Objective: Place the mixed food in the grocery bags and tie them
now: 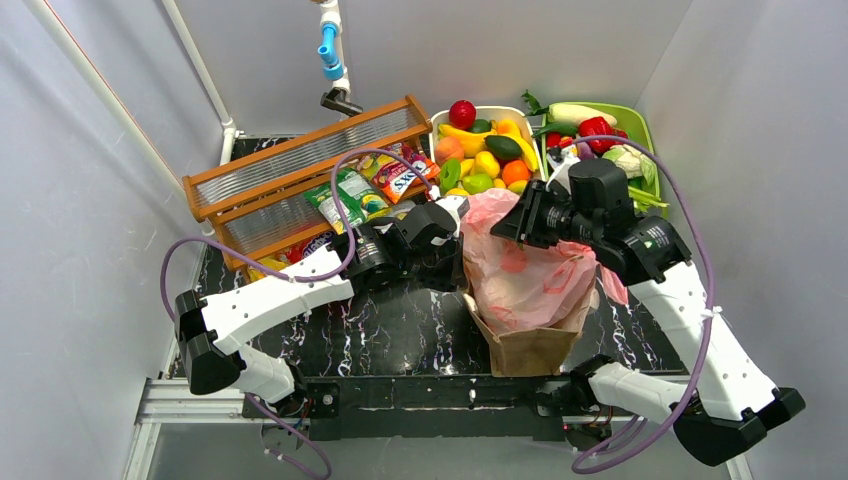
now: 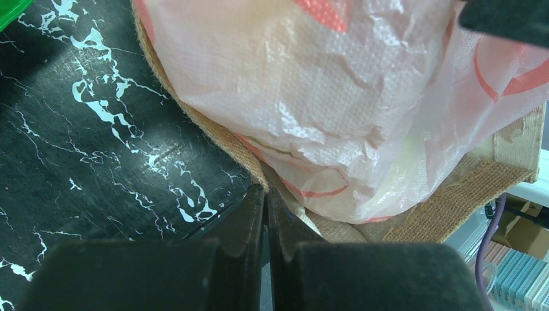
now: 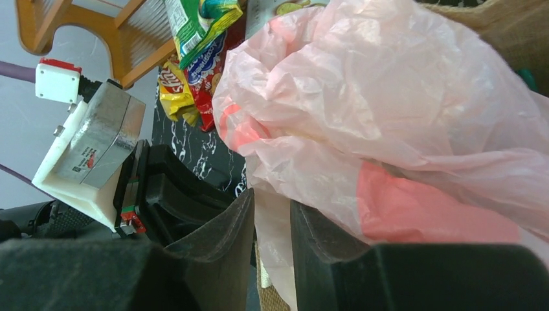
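Right gripper (image 3: 272, 197) is in the thick of it. Its two fingers stand narrowly apart with a fold of the pink plastic bag (image 1: 525, 275) hanging down between them. That reads as the jaws opening by the film, most likely to lift the loose top up so a handle or knot can be worked.

The pink bag sits down inside the brown bag (image 1: 535, 350), billowing over its rim at the middle of the black marbled table (image 1: 400, 330). The nesting looks deliberate, with the stiffer brown wall propping up the floppy film.

Across from it, the left gripper (image 2: 265, 194) has its jaws pressed fully together, tips right at the brown bag's left rim. I cannot tell whether any of the rim is caught between them. It may be there to brace the bag so the right arm's pull doesn't drag everything along.

The pink bag bulges as if loaded, but the red patches showing through could be print or produce, so I can't say which.

Plenty of mixed food is outside the bags. The toy fruit (image 1: 485, 160) is heaped in the white basket at the back, vegetables are in the green tray (image 1: 645, 125) beside it, and the snack packets (image 1: 385, 180) lie against the wooden rack (image 1: 300, 165) on the left. My read is that the packing is far from finished, and this is bag handling rather than loading.
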